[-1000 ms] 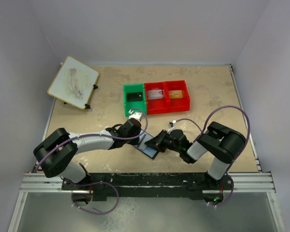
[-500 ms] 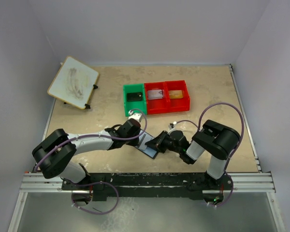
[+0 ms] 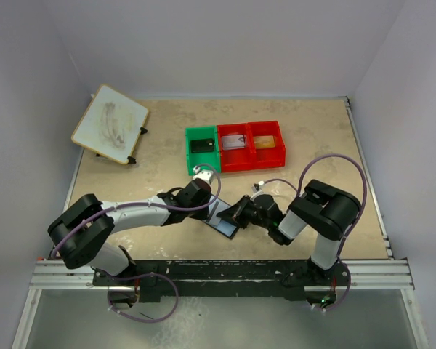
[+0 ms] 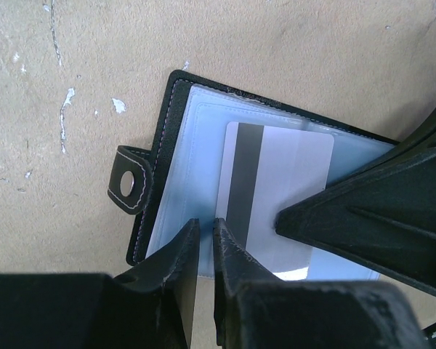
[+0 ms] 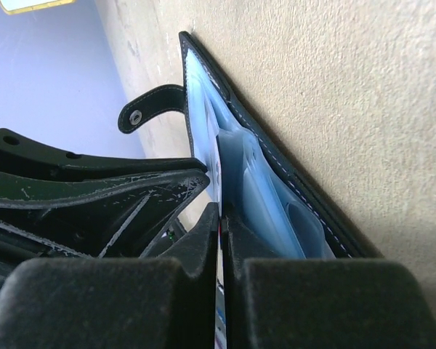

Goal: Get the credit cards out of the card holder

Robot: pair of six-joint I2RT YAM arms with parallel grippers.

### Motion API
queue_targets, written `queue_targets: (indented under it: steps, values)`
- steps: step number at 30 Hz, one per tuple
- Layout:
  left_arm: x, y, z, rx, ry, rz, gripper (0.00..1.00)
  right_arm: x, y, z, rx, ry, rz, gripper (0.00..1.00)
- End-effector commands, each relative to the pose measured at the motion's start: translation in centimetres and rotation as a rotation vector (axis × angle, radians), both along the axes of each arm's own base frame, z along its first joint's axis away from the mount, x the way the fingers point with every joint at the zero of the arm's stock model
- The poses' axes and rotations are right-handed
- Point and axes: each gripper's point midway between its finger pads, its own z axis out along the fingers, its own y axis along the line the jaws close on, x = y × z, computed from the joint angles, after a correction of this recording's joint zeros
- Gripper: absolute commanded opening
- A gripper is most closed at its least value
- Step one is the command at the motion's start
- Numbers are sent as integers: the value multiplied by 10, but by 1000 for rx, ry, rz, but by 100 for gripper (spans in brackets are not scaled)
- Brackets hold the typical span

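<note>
The card holder (image 3: 222,219) lies open on the table between my two grippers, black outside and pale blue inside (image 4: 196,138), with its snap tab (image 4: 131,185) at the left edge. A credit card (image 4: 291,182), pale with a dark stripe, sticks partly out of a pocket. My left gripper (image 4: 206,224) is pinched on the pale blue pocket edge beside the card. My right gripper (image 5: 219,218) is shut on the card's thin edge, seen end-on, just beside the holder (image 5: 276,189). Its fingers (image 4: 363,211) show at the right of the left wrist view.
A green bin (image 3: 203,149) with a dark item and a red two-part bin (image 3: 251,145) with small items stand behind the holder. A tilted white board (image 3: 110,123) sits at the back left. The two grippers are close together, nearly touching.
The right arm's elbow has shifted slightly to the left. Both grippers and the card holder have stayed in place.
</note>
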Motion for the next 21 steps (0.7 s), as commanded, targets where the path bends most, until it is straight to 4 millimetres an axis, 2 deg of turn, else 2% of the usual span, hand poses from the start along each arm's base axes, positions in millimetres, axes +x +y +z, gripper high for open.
queue_targets:
  steps: [1, 11, 21]
  values:
    - [-10, 9, -5, 21, 33, 6, 10, -1, -1, 6, 31, -27, 2, 0]
    - [-9, 8, -4, 12, 27, 14, 10, -14, -12, 8, 63, -7, -1, 0]
    - [-8, 6, -3, 12, 27, 7, 10, -17, -16, 3, 55, 16, -14, 0]
